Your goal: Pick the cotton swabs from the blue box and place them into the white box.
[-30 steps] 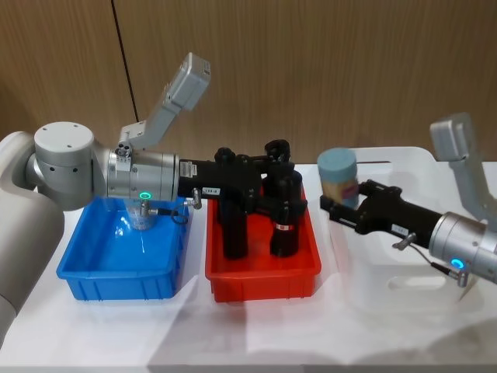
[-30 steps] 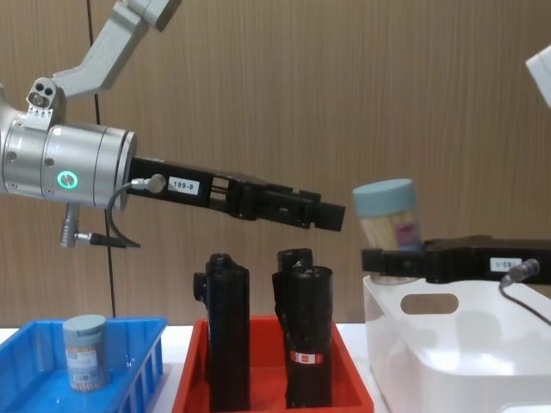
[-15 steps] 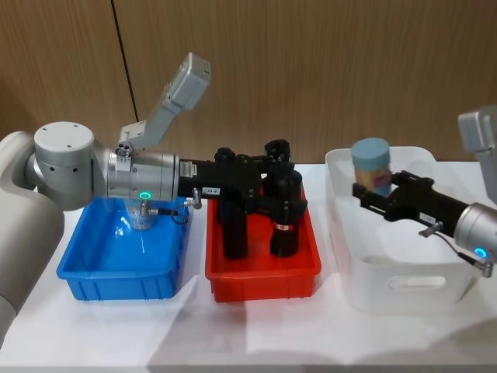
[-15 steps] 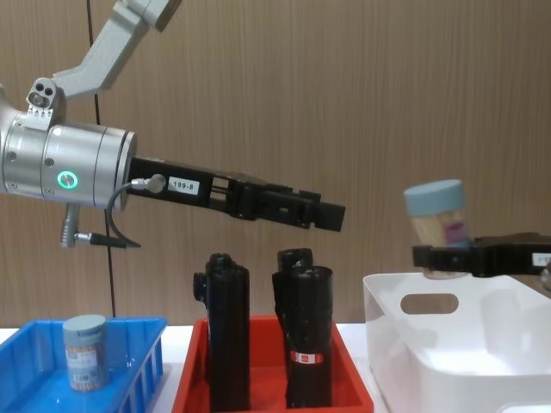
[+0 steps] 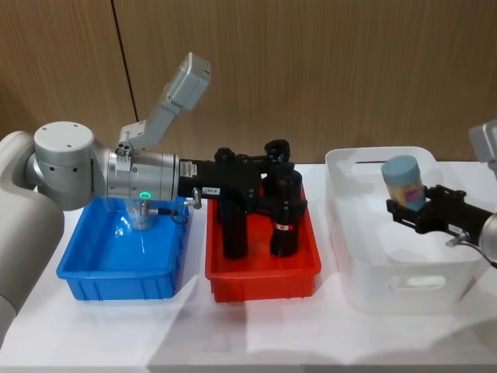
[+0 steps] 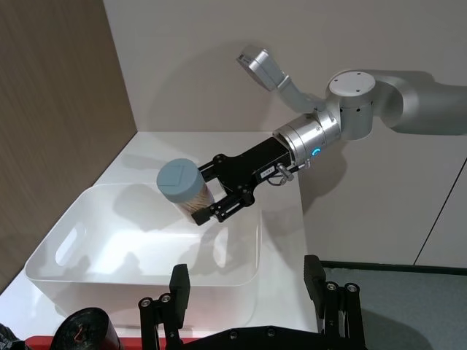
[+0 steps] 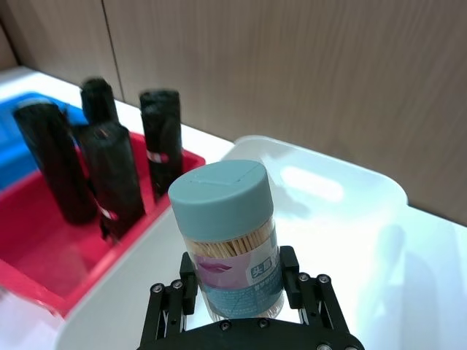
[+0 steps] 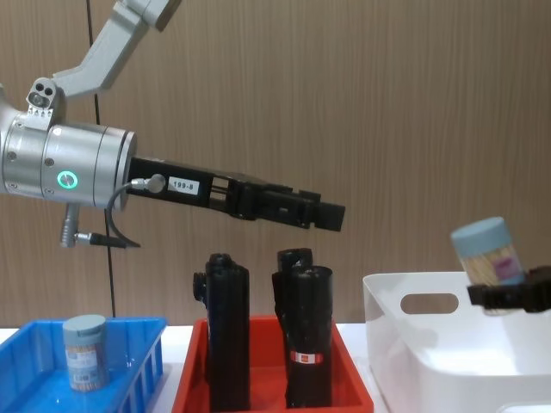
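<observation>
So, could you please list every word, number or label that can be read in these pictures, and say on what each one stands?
"199-8": white sticker on the left gripper, in the chest view.
Cotton swab tub, printed label: too blurred to read.
Right gripper, white sticker: too small to read.
Black cylinder, red-and-white label: too small to read.

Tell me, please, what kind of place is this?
Probably a robot test lab or demo room: a blue box, red tray and white box stand in a row on a white table before a wood-panel wall, and the right gripper holds cotton swabs above the white box.
</observation>
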You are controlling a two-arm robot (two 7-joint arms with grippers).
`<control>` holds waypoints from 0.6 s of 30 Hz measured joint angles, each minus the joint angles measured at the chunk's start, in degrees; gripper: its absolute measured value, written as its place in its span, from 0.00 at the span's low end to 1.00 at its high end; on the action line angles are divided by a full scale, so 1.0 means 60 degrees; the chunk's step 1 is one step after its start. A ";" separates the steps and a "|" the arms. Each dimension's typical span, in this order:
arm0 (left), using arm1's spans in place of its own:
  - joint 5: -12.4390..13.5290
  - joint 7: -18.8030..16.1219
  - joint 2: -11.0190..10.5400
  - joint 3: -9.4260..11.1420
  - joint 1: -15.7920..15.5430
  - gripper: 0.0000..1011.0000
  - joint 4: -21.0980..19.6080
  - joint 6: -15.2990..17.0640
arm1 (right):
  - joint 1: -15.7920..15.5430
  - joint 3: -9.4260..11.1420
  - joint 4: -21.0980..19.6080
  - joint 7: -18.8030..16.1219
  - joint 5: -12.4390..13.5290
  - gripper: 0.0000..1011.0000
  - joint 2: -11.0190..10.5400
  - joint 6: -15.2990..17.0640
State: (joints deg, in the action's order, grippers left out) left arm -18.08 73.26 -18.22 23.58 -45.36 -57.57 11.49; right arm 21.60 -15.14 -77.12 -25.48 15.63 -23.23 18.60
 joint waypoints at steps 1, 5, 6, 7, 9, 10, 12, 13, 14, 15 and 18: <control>0.0001 0.0000 0.0000 0.0000 0.0000 0.99 0.0000 0.0000 | -0.0051 0.0014 -0.0052 0.0019 -0.0106 0.67 -0.0060 0.0070; 0.0000 0.0000 0.0000 -0.0001 0.0000 0.99 0.0000 0.0000 | -0.0172 0.0039 -0.0177 0.0026 -0.0361 0.67 -0.0196 0.0216; 0.0000 0.0000 0.0000 -0.0001 0.0000 0.99 0.0000 0.0000 | -0.0221 0.0048 -0.0233 0.0022 -0.0443 0.67 -0.0249 0.0257; 0.0000 0.0000 0.0000 -0.0001 0.0000 0.99 0.0000 0.0000 | -0.0221 0.0048 -0.0233 0.0022 -0.0443 0.67 -0.0249 0.0257; 0.0000 0.0000 0.0000 -0.0001 0.0000 0.99 0.0000 0.0000 | -0.0300 0.0056 -0.0330 0.0010 -0.0561 0.67 -0.0326 0.0313; 0.0000 0.0000 0.0000 0.0000 0.0000 0.99 0.0000 0.0000 | -0.0322 0.0058 -0.0358 0.0005 -0.0585 0.70 -0.0344 0.0323; 0.0000 0.0000 0.0000 -0.0001 0.0000 0.99 0.0000 0.0000 | -0.0398 0.0065 -0.0460 -0.0022 -0.0680 0.76 -0.0410 0.0365; 0.0001 -0.0001 0.0000 0.0000 0.0000 0.99 0.0000 0.0000 | -0.0421 0.0067 -0.0491 -0.0031 -0.0704 0.78 -0.0429 0.0375; 0.0000 0.0000 0.0000 0.0000 0.0000 0.99 0.0000 0.0000 | -0.0442 0.0068 -0.0523 -0.0043 -0.0735 0.80 -0.0448 0.0385; 0.0000 0.0000 0.0000 0.0000 0.0000 0.99 0.0000 0.0000 | -0.0487 0.0069 -0.0587 -0.0060 -0.0773 0.83 -0.0483 0.0394; 0.0000 0.0000 0.0000 0.0000 -0.0001 0.99 0.0000 0.0000 | -0.0586 0.0072 -0.0735 -0.0099 -0.0827 0.92 -0.0552 0.0408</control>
State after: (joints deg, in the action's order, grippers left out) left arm -18.08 73.26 -18.22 23.58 -45.37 -57.57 11.49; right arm 18.08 -14.70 -81.53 -26.07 10.67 -26.54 21.05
